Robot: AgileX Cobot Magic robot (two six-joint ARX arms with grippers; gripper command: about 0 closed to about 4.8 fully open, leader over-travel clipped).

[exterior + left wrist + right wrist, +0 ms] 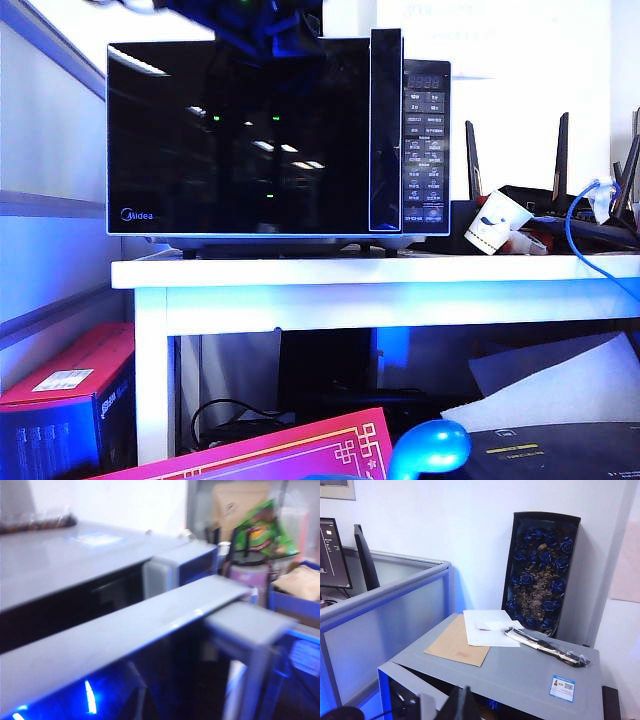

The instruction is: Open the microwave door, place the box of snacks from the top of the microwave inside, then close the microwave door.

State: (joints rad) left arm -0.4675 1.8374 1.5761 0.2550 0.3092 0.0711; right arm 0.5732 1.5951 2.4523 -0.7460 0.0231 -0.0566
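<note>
In the exterior view the microwave (280,140) stands on a white table (380,272). Its glossy microwave door (240,140) faces the camera, so a gap can hardly be judged, and a dark, blurred arm part hangs over its top edge; which arm it is I cannot tell. To the right on the table lie a tipped paper cup (497,222), a black router (560,205) and a blue cable (580,235). A red box (60,390) sits low on the left under the table. The left wrist view looks along the door's top edge and shows what the front view hides: the handle end stands clear of the microwave body, with a dark gap between. The left gripper is shut. A green chip bag (260,532) and a brown paper bag (235,505) stand far right. The right wrist view looks down on the grey microwave top, unseen from the front. A brown envelope (457,647) and white papers (487,627) lie on it. What seems to be the box of snacks, a long clear pack, lies just right of them. A dark box of blue roses (540,575) leans on the far wall. The right gripper (462,702) hangs near the front edge, its fingers pressed together on nothing.
</note>
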